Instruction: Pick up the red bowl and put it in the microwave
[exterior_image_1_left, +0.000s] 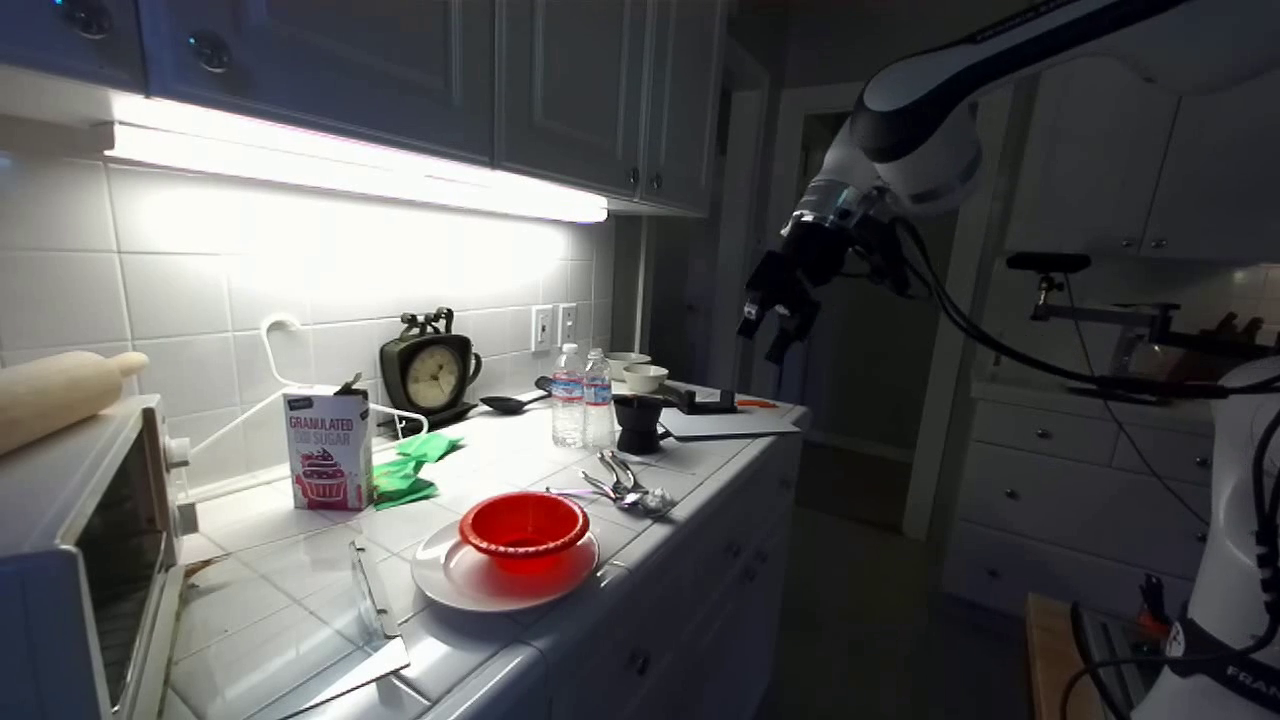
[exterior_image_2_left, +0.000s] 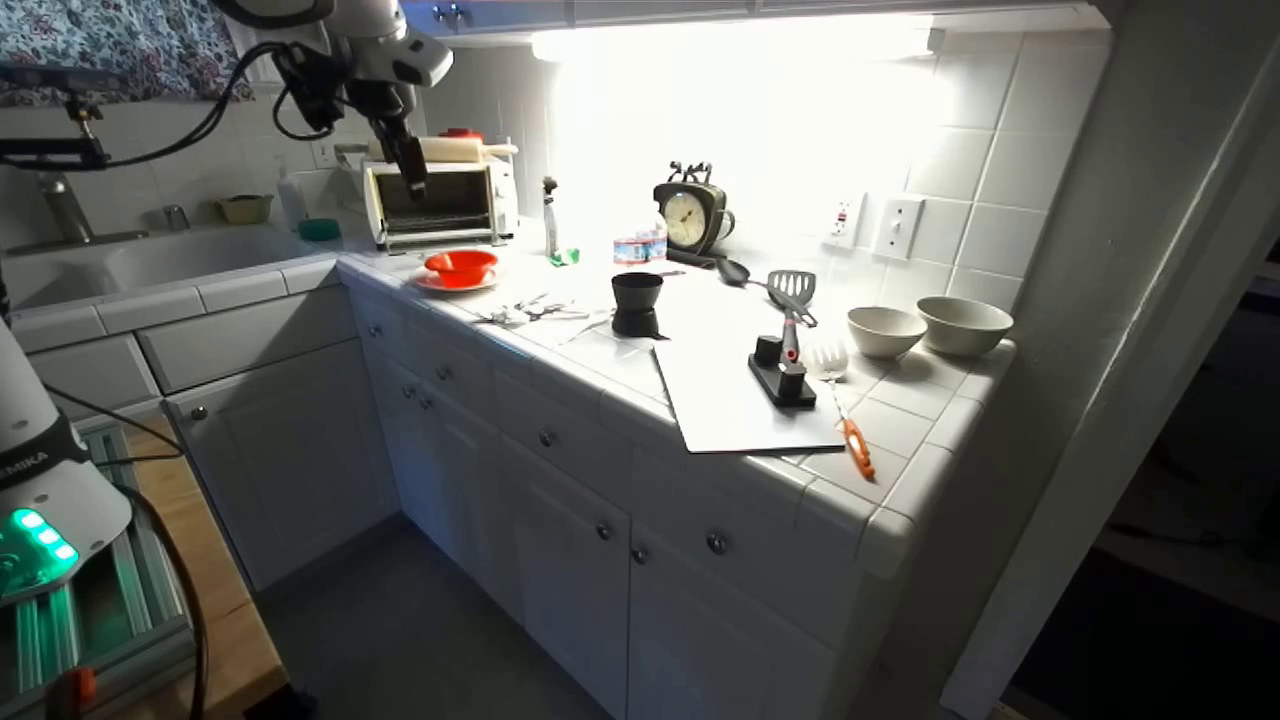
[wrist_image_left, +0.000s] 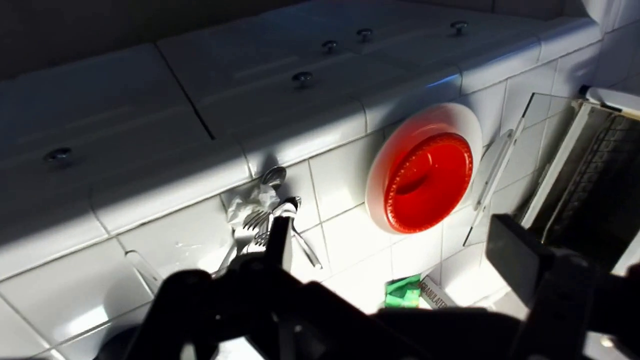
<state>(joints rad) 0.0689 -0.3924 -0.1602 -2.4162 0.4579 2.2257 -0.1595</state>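
Observation:
The red bowl (exterior_image_1_left: 525, 530) sits upright on the white plate (exterior_image_1_left: 445, 580) near the counter's front edge; both exterior views show it (exterior_image_2_left: 461, 268), and so does the wrist view (wrist_image_left: 432, 185). The microwave (exterior_image_1_left: 65, 500) is a white toaster-oven-like box at the counter's end, also in an exterior view (exterior_image_2_left: 504, 200). Its glass door is folded down open toward the plate, seen in the wrist view (wrist_image_left: 505, 150). My gripper (exterior_image_1_left: 763, 338) is open and empty, high above the counter and apart from the bowl. Its two fingers stand wide apart in the wrist view (wrist_image_left: 395, 240).
A rolling pin (exterior_image_1_left: 60, 395) lies on the microwave. A sugar carton (exterior_image_1_left: 328, 450) and green bag (exterior_image_1_left: 405, 475) stand behind the plate. Cutlery (exterior_image_1_left: 622, 482), water bottles (exterior_image_1_left: 568, 400) and a black cup (exterior_image_2_left: 636, 300) are further along. A cabinet light (exterior_image_1_left: 350, 165) hangs over the counter.

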